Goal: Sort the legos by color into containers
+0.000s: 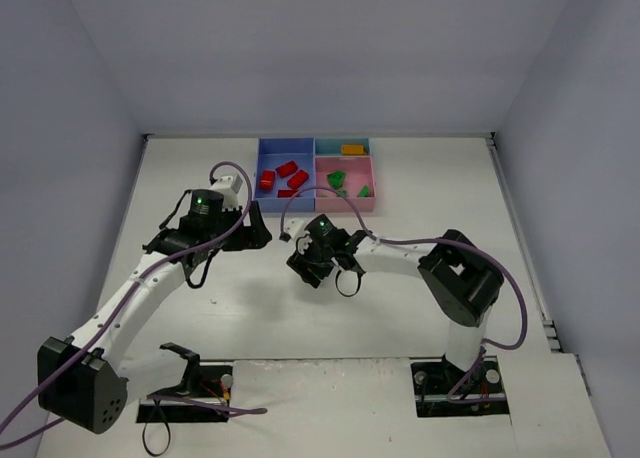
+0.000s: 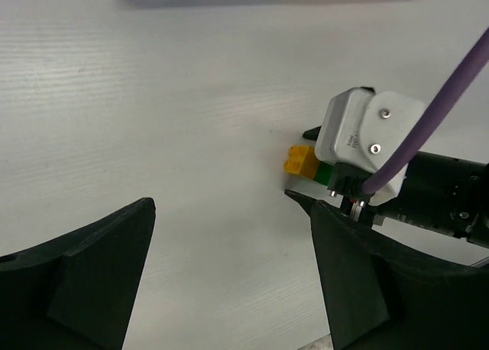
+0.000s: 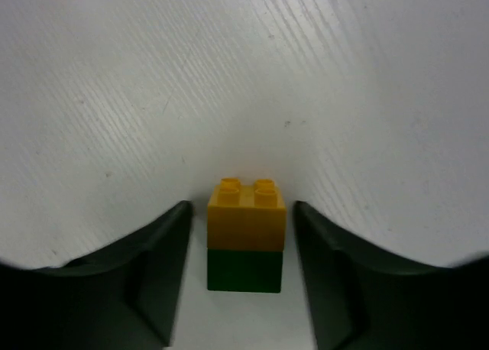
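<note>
Nearest the right wrist lens, we found a two-brick stack (image 3: 245,239), a yellow brick (image 3: 246,212) joined to a green brick (image 3: 244,270), lying on the white table (image 1: 250,308). The right gripper (image 3: 243,212) straddled it, with a narrow gap showing on each side, so we recorded the jaws as parted and not yet gripping. The left gripper (image 2: 229,209) hovered close by, its fingers spread wide with nothing between them. Its camera showed the same stack at the right gripper's fingertips.

At the far edge of the table stood the joined containers. The blue tray (image 1: 270,158) held four red bricks (image 1: 287,168). The pink tray (image 1: 352,173) held green pieces (image 1: 337,181). The narrow teal tray (image 1: 328,148) held one yellow-orange piece (image 1: 351,149). We saw no colour in the wrong tray, and no other loose brick on the table.

We judged the sorting nearly complete. The stack appeared to be the last item, and it would need to be split before its halves could go to the teal and pink trays.

We could read no brand or label. A faint marking on the white camera housing (image 2: 359,132) of the right wrist was too small to make out.
</note>
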### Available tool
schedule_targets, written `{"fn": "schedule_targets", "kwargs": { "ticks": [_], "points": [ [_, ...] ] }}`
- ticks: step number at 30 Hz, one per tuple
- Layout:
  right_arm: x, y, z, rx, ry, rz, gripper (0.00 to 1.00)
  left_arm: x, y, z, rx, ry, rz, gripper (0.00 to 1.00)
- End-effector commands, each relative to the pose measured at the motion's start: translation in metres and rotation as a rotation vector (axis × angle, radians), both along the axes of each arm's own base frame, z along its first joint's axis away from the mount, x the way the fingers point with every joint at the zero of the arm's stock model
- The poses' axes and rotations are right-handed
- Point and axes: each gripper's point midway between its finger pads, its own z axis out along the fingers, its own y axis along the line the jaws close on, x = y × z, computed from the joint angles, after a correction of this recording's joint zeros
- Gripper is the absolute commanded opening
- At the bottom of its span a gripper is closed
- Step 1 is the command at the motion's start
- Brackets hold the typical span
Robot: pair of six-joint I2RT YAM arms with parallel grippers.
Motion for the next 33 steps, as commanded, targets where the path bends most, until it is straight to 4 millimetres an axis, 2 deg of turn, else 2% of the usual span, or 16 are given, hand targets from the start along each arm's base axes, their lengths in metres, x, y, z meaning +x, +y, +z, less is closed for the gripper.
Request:
{"fn": "schedule_targets", "kwargs": {
  "ticks": [1,4,8,11,15,23,26,28,30,33],
  "points": [
    [0.013,0.016,0.024,0.038,-0.07,0.007,0.64,0.0,0.002,0.008,-0.028,-0.016,0.03,0.76],
    [0.014,0.013,0.034,0.047,-0.094,-0.002,0.76,0.0,0.001,0.003,-0.029,0.0,0.026,0.76],
    [0.009,0.005,0.04,0.049,-0.108,0.006,0.77,0.002,-0.004,0.002,-0.04,0.001,0.009,0.76],
    [0.006,0.001,0.042,0.046,-0.116,0.0,0.73,0.006,-0.006,-0.001,-0.046,0.007,0.006,0.76],
    [-0.001,-0.007,0.034,0.033,-0.095,-0.008,0.62,0.009,-0.011,-0.006,-0.057,0.027,-0.004,0.76],
    [-0.007,-0.015,0.024,0.01,-0.082,-0.006,0.51,0.012,-0.015,-0.005,-0.068,0.02,-0.015,0.76],
    [-0.006,-0.015,0.021,0.006,-0.09,0.001,0.44,0.012,-0.017,-0.005,-0.078,0.026,-0.024,0.76],
    [-0.005,-0.013,0.021,0.012,-0.099,0.01,0.36,0.011,-0.019,-0.007,-0.082,0.034,-0.026,0.76],
    [-0.003,-0.013,0.021,0.016,-0.109,0.012,0.36,0.011,-0.019,-0.009,-0.084,0.038,-0.027,0.76],
    [0.0,-0.013,0.02,0.009,-0.121,0.006,0.43,0.01,-0.02,-0.01,-0.086,0.044,-0.03,0.76]
  ]
}}
